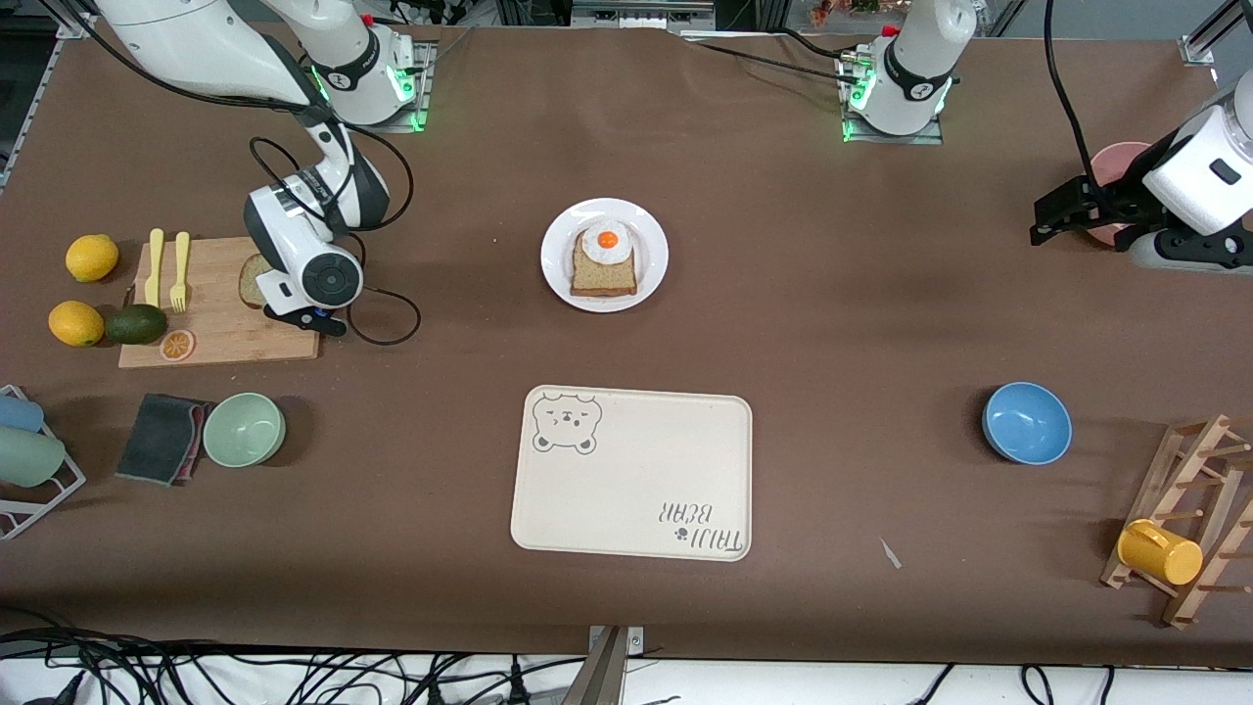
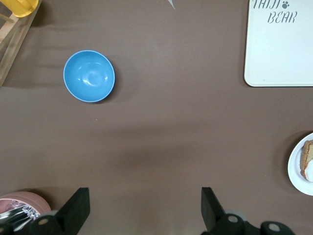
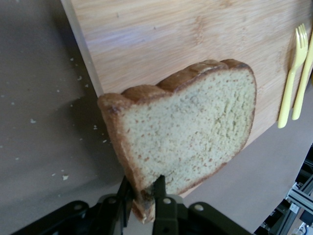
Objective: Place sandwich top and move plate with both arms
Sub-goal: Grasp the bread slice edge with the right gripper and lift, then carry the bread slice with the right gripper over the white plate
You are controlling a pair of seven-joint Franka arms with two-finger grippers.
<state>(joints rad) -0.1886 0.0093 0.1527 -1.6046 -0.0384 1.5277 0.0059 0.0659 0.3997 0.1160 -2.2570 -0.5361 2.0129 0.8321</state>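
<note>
The right gripper [image 3: 144, 193] is closing on the bread slice [image 3: 188, 132], one edge between its jaws; the left gripper [image 2: 144, 208] waits, jaws released, over the bare tabletop [image 2: 161, 137].

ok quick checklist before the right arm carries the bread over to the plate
1. Right pincer shut on the sandwich top at its edge: not yet.
2. Slice lifted off the cutting board: cannot tell.
3. Egg slice sits on the plate: ok.
4. Left pincer open, waiting at its end of the table: ok.
5. Fork apart from the slice: ok.
</note>
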